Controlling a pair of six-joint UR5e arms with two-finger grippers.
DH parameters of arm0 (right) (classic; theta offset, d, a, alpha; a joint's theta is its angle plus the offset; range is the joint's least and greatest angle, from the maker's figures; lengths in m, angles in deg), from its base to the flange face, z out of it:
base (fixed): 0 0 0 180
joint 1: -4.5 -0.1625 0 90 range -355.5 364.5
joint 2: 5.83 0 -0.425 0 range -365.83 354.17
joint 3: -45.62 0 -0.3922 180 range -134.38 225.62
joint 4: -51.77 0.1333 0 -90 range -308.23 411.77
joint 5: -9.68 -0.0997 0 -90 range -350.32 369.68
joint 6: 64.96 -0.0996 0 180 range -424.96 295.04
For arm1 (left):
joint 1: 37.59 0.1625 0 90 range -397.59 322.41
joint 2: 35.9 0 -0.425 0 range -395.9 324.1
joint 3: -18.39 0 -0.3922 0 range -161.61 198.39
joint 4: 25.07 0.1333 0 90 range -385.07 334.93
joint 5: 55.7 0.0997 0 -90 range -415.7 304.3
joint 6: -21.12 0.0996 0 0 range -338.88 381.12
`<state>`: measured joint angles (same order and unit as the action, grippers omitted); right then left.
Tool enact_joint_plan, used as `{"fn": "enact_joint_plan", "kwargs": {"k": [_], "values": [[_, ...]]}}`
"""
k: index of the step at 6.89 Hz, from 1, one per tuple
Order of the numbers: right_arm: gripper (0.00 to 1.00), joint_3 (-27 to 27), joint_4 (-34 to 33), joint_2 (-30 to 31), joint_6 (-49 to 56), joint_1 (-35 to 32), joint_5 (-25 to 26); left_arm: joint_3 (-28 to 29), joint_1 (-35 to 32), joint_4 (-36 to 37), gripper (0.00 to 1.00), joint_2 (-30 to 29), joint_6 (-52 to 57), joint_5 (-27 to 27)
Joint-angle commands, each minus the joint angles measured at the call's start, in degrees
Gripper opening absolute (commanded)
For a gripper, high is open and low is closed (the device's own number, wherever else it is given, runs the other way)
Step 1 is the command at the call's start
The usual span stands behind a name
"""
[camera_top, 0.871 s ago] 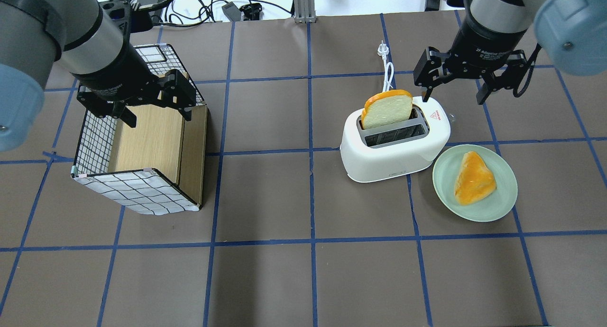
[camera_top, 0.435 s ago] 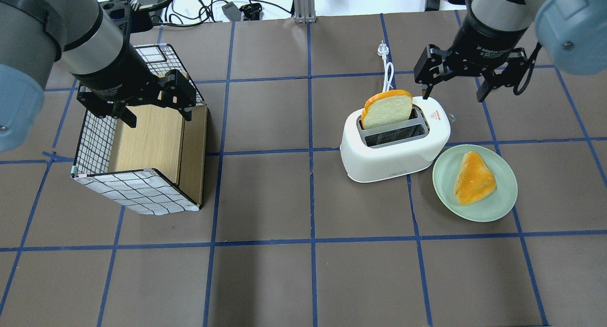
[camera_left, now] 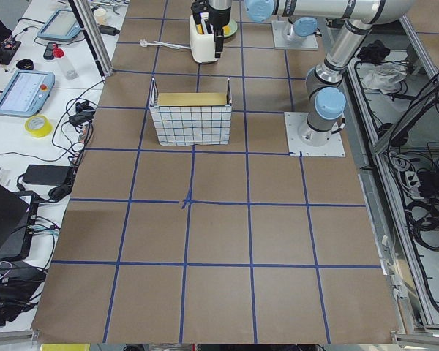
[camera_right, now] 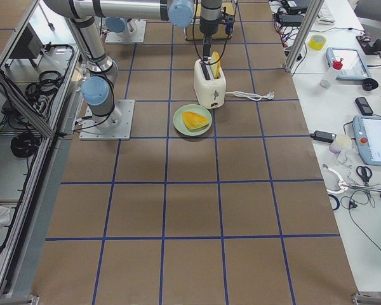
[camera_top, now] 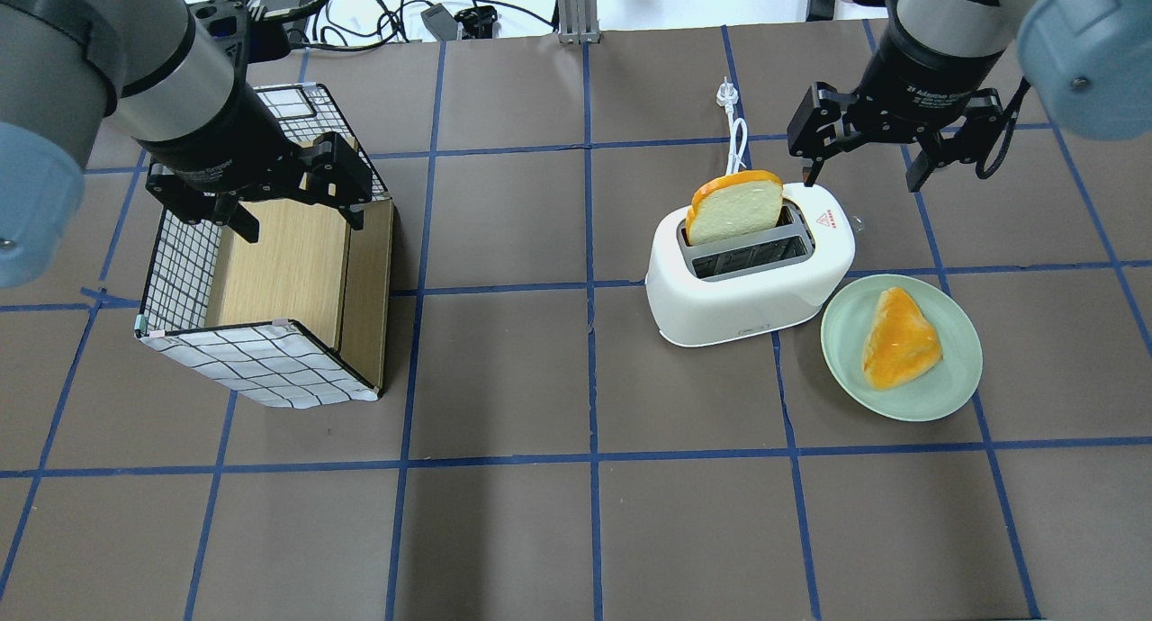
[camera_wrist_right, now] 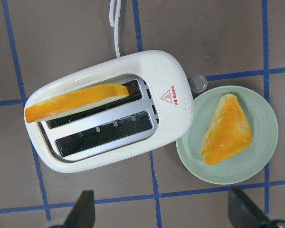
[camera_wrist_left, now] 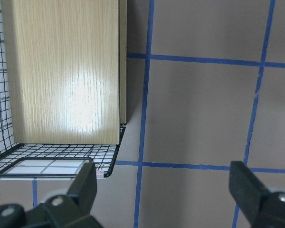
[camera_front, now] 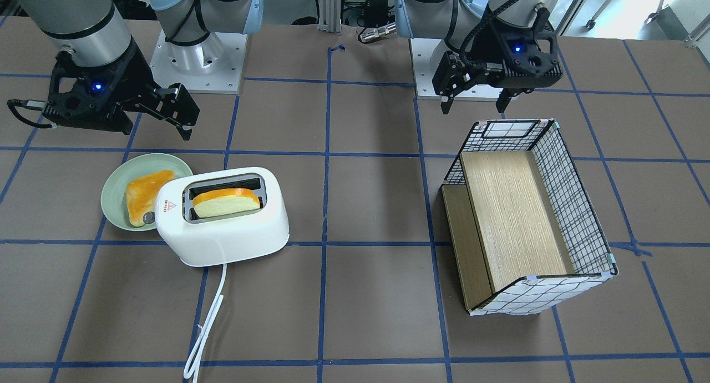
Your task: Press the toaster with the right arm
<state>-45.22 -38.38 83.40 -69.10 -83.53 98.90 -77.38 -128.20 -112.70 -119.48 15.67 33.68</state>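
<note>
A: Toaster, where?
B: White toaster point(camera_top: 751, 274) on the tabletop point(camera_top: 540, 513), robot's right half, set at a slant to the blue tape lines. A bread slice point(camera_top: 733, 209) stands tall out of the slot on the cord side. The red triangle mark point(camera_wrist_right: 166, 96) is on top, at the end by the plate. The grey knob point(camera_wrist_right: 198, 83) sticks out of that same end. The white cord point(camera_top: 738, 139) trails off away from the robot.
A: Plate?
B: Pale green plate point(camera_top: 954, 369) just beside the knob end; cannot tell if rim and toaster touch. A triangular bread piece point(camera_top: 900, 337) lies on it.
A: Right side?
B: The right arm point(camera_top: 945, 18) comes in from the upper right of the overhead view. The right claw point(camera_top: 862, 184) points down, jaws spread wide, nothing between them. It hangs raised over the toaster's knob end and is not touching the toaster. Its wrist view looks straight down on toaster and plate, with both fingertips point(camera_wrist_right: 84, 206) at the bottom edge.
A: Left side?
B: The left claw point(camera_top: 301, 228) is wide too and holds nothing. It hangs over the wire basket point(camera_top: 261, 360), which has a checked liner and a wooden board inside. Basket is on the robot's left half, well apart from the toaster.
</note>
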Motion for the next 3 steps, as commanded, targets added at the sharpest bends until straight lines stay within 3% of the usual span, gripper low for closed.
{"fn": "enact_joint_plan", "kwargs": {"k": [1,3], "values": [[1.0,0.04,-0.2,-0.1,0.1,0.13,0.34,0.06,0.0,0.0,1.0,0.0,0.0,0.01],[1.0,0.3,-0.11,0.16,0.27,0.57,0.09,-0.03,0.0,0.0,1.0,0.0,0.0,-0.08]]}}
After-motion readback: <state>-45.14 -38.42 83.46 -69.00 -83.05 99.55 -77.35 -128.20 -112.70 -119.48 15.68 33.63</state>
